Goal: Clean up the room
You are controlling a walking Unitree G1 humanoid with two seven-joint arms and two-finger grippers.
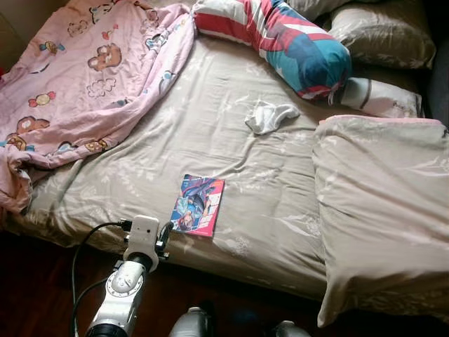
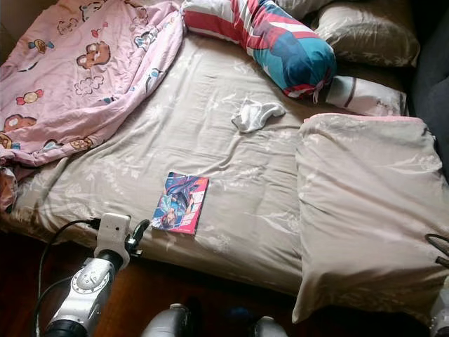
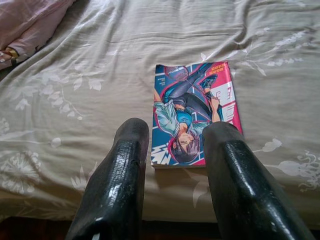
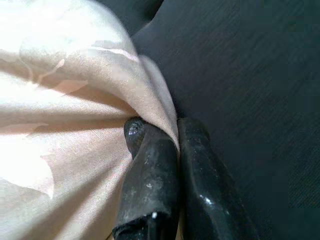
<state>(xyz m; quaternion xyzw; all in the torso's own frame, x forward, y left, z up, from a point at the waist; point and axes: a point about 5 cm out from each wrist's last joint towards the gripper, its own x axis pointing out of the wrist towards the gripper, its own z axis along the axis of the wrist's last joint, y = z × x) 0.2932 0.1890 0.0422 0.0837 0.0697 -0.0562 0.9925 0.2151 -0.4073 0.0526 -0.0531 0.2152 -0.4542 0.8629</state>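
Parted left gripper (image 3: pixel 172 135) faces the comic book (image 3: pixel 195 112); right gripper (image 4: pixel 167 131) pinches beige blanket (image 1: pixel 382 210) (sock (image 1: pixel 270 116) beyond).

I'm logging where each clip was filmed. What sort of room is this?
Most likely a bedroom: a bed with a beige sheet, several pillows, and a pink cartoon-print blanket bunched at one side.

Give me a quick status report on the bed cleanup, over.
Left gripper jaws open, lined up on the comic book. Right gripper jaws shut on the beige blanket. White sock loose mid-bed, clear of the approach.
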